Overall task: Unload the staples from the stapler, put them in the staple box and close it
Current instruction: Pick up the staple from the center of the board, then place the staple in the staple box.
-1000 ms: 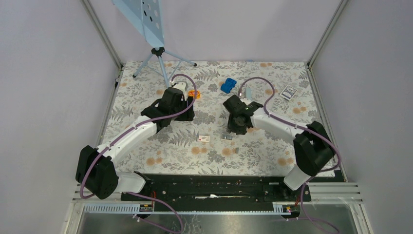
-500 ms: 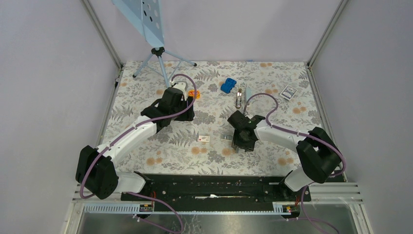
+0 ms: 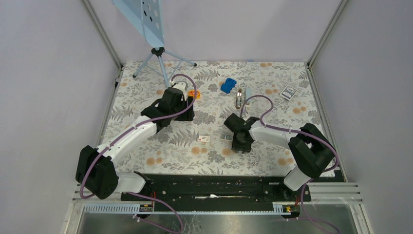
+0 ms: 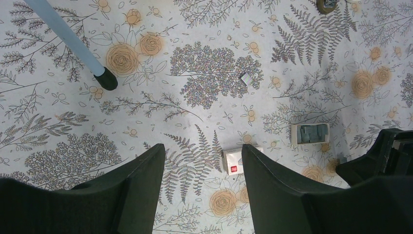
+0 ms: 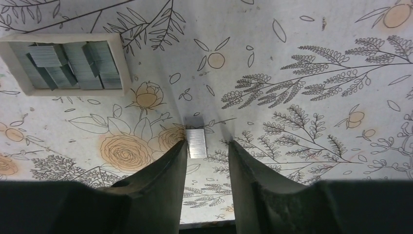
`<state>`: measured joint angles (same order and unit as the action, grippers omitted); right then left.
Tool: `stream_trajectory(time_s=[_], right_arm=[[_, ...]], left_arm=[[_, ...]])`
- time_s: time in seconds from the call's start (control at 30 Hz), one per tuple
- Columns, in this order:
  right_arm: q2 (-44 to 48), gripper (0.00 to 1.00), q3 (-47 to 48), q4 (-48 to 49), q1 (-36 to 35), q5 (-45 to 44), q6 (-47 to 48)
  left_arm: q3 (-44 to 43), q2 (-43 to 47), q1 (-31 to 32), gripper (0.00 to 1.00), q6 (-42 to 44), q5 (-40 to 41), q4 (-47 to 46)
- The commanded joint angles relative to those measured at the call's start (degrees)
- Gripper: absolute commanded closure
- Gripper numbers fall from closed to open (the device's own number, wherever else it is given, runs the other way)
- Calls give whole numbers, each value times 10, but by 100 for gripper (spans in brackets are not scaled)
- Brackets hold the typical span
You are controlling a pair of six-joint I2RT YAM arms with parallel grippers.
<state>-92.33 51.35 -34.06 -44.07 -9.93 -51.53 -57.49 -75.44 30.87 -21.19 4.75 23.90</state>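
The staples (image 5: 196, 143), a short silvery strip, lie on the flowered cloth between my right gripper's (image 5: 207, 144) fingertips, against the left finger. The jaws stand apart, wider than the strip. In the top view this gripper (image 3: 239, 143) is low over the cloth beside a small white tray and hides the strip. The stapler (image 3: 239, 97) lies further back, apart from both arms. My left gripper (image 4: 203, 152) is open and empty above the cloth, in the top view (image 3: 186, 111) at the left of centre.
A white tray of staple strips (image 5: 64, 64) lies left of my right gripper, also in the left wrist view (image 4: 309, 133). A white box with an orange mark (image 3: 204, 138) lies beside it. A blue object (image 3: 228, 86), a card (image 3: 289, 92) and a tripod (image 3: 158, 58) stand further back.
My right arm has swung from beside the stapler toward the near side and come down next to the white tray. The left arm has not moved.
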Motion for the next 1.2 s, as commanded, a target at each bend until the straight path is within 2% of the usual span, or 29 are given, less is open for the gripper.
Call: stream_trajectory(time_s=[0.0,0.17,0.33,0.63,1.17], right_arm=[[-18,59,5,-25,-18,-42,-15],[-17,71,2,-22,-19,-49,-18],[-16,76,5,-12,-19,-46,-15],[-13,79,62,-19,-19,-67,5],[-73,80,167,-16,-5,-80,33]], left_arm=[[3,18,-3,37,3,6,-16],[3,19,-3,37,3,6,-16],[4,21,-3,37,4,8,-16],[4,20,-3,37,4,7,-15],[5,22,-3,37,4,9,-16]])
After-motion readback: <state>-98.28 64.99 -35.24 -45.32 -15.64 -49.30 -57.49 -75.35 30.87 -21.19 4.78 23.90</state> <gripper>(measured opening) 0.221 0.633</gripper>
